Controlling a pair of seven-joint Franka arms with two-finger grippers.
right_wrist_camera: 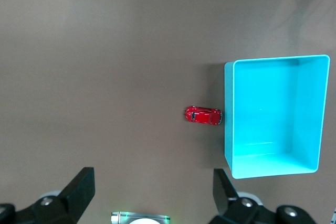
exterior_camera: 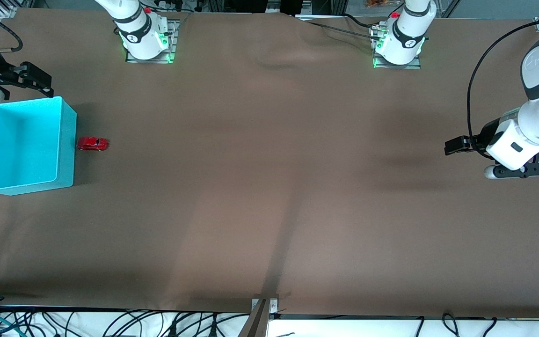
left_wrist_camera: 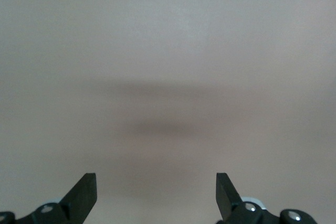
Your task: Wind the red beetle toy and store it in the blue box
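1. The red beetle toy (exterior_camera: pixel 92 143) is sitting on the brown bench (exterior_camera: pixel 269 187) at the right arm's end, just beside the outer wall of the blue box (exterior_camera: pixel 66 140), with its nose or tail almost touching that wall. It is looking tiny, glossy and rounded, with dark windows, and is resting upright on its wheels.
2. The blue box is standing open-topped with nothing in it, its tall thin walls dwarfing the toy.
3. The task is looking barely begun: the toy is lying untouched, not yet wound and not yet stored.
4. The right claw (right_wrist_camera: pixel 152 195) is hanging high over the bench near the box, jaws spread wide and holding nothing, with toy and box both showing in its wrist view.
5. The left claw (left_wrist_camera: pixel 156 192) is waiting over bare bench at its own end, also spread wide and holding nothing.
6. The next move is probably calling for the right claw to descend and pinch the small body across its sides; the wall close by is leaving little room.
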